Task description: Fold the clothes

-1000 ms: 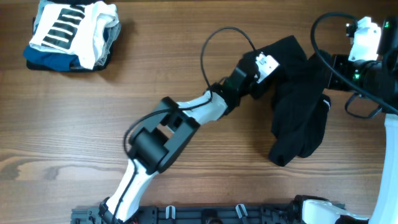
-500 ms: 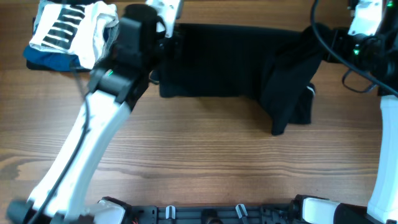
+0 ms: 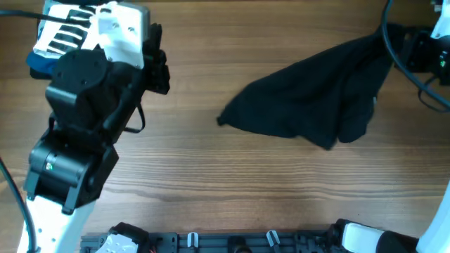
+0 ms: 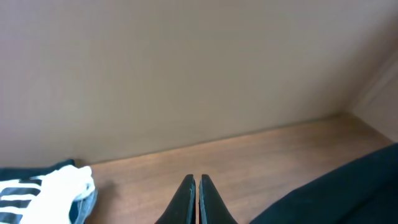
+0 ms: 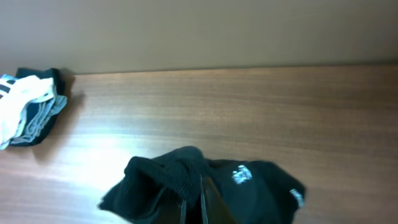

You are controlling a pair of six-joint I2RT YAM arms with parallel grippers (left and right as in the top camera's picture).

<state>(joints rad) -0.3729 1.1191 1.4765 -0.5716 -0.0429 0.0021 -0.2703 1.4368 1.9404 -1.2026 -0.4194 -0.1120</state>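
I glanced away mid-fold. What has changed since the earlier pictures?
The black garment, earlier stretched between both arms, has left the left gripper and slumped rightward in a bunch. That gripper, shut and empty, sits by the folded pile. The right gripper still holds the garment; the pile stayed put.

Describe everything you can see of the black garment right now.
The black garment is soft, matte fabric, bunched and wrinkled, not folded. It hangs over the right half of the wooden table, stretching from a point near the middle up toward the far right edge, where the shut right gripper pinches it. A small white printed logo and white lettering near one edge show in the right wrist view. The left gripper, shut, holds nothing.
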